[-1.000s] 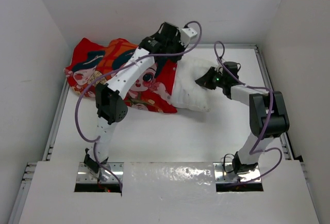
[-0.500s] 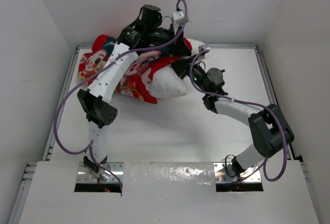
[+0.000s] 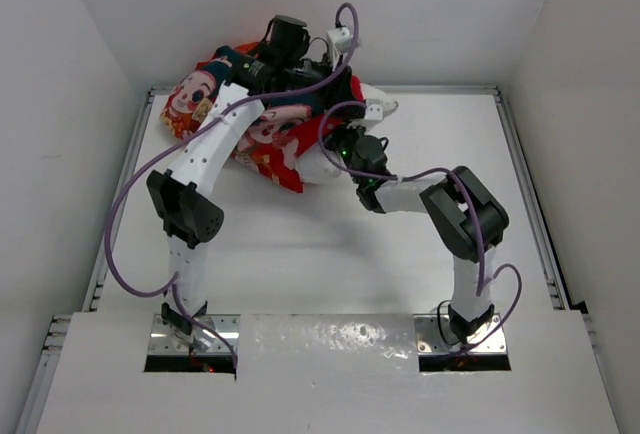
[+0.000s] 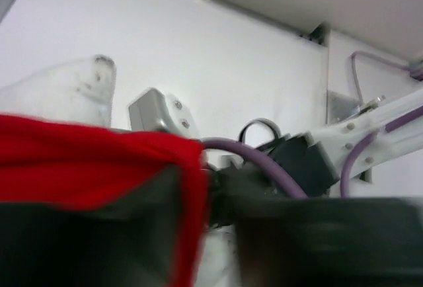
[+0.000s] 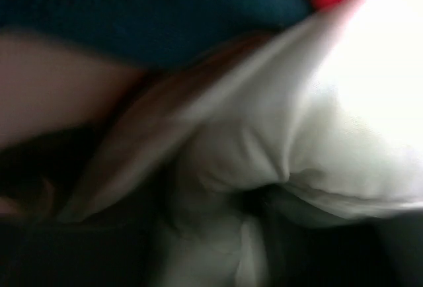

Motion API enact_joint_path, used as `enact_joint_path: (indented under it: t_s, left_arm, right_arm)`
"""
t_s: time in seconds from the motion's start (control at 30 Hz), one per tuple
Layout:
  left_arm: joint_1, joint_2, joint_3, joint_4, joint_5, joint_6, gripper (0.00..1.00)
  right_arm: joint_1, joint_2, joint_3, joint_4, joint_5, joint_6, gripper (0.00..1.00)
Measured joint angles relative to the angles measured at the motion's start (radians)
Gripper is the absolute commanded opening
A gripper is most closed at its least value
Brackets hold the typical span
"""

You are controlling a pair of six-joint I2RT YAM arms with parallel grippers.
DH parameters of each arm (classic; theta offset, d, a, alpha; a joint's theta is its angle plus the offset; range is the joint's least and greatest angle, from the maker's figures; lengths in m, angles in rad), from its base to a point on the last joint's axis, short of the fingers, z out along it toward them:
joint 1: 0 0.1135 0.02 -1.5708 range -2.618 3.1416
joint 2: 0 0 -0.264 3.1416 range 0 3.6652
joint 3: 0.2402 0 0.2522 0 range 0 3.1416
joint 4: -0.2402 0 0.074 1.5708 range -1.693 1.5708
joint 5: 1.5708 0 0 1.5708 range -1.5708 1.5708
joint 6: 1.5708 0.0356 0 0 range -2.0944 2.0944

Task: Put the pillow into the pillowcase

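Observation:
The red pillowcase with cartoon faces lies bunched at the far middle-left of the table, over most of the white pillow. One pillow corner pokes out to the right. My left gripper hovers over the bundle's far side. In the left wrist view its jaws stand apart, and the pillowcase hem drapes over the left finger, with a speckled pillow corner behind. My right gripper presses into the bundle's right side. Its blurred fingers stand apart with folds of pillow between them, under the pillowcase.
The white table is boxed in by white walls, and the back wall is close behind the bundle. Purple cables loop off both arms. The right arm's forearm crosses near my left gripper. Metal rails edge the table.
The right gripper moved left and toward the back wall, and the pillowcase covers more pillow. The right arm folded in to the left. Both grippers went from shut to open.

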Motion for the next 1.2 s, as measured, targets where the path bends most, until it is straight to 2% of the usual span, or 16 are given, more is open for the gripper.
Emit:
enact_joint_path:
  t_s: [0.03, 0.07, 0.33, 0.37, 0.43, 0.47, 0.5, 0.53, 0.57, 0.6, 0.67, 0.7, 0.77, 0.97, 1.13, 1.2]
  left_arm:
    - [-0.003, -0.001, 0.003, -0.042, -0.046, 0.050, 0.74]
    - [-0.005, -0.005, 0.003, -0.086, -0.067, 0.080, 0.99]
    - [0.054, -0.180, -0.203, -0.209, -0.526, 0.269, 1.00]
    - [0.063, -0.217, -0.255, -0.197, -0.573, 0.277, 1.00]
    - [0.071, -0.321, -0.404, -0.163, -0.661, 0.285, 0.46]
    - [0.071, -0.365, -0.456, -0.166, -0.692, 0.288, 0.11]
    - [0.071, -0.397, -0.489, -0.172, -0.719, 0.291, 0.00]
    - [0.071, -0.426, -0.521, -0.163, -0.743, 0.296, 0.00]
    - [0.071, -0.463, -0.570, -0.142, -0.763, 0.298, 0.00]
    - [0.071, -0.500, -0.628, -0.127, -0.777, 0.297, 0.02]
    - [0.071, -0.573, -0.763, -0.098, -0.795, 0.299, 0.35]
    - [0.071, -0.601, -0.833, -0.096, -0.804, 0.297, 0.60]
    - [0.071, -0.627, -0.960, -0.080, -0.816, 0.295, 0.76]
    - [0.059, -0.574, -1.251, 0.037, -0.822, 0.295, 0.92]
    - [0.047, -0.499, -1.275, 0.158, -0.779, 0.287, 0.96]
    - [0.047, -0.494, -1.282, 0.222, -0.757, 0.277, 0.90]
  right_arm:
    - [-0.002, -0.005, 0.004, -0.039, -0.017, -0.002, 0.90]
    - [-0.007, -0.014, 0.005, -0.116, -0.041, -0.003, 0.99]
    - [-0.023, -0.299, -0.037, -0.768, -0.162, -0.150, 0.97]
    - [-0.024, -0.312, -0.007, -0.855, -0.171, -0.166, 0.84]
    - [-0.028, -0.324, 0.054, -1.031, -0.204, -0.202, 0.48]
    - [-0.032, -0.328, 0.069, -1.091, -0.217, -0.214, 0.11]
    - [-0.036, -0.336, 0.072, -1.149, -0.234, -0.219, 0.06]
    - [-0.040, -0.343, 0.071, -1.199, -0.248, -0.208, 0.07]
    - [-0.043, -0.352, 0.066, -1.241, -0.261, -0.206, 0.37]
    - [-0.047, -0.365, 0.052, -1.263, -0.267, -0.197, 0.58]
    - [-0.051, -0.413, 0.002, -1.312, -0.278, -0.188, 0.91]
    - [-0.053, -0.448, -0.037, -1.315, -0.284, -0.179, 0.99]
    - [-0.053, -0.548, -0.138, -1.309, -0.292, -0.152, 0.99]
    - [-0.048, -0.866, -0.464, -1.128, -0.326, -0.012, 0.99]
    - [-0.006, -0.779, -0.568, -0.927, -0.366, 0.103, 0.99]
    - [0.014, -0.689, -0.554, -0.851, -0.383, 0.134, 0.99]
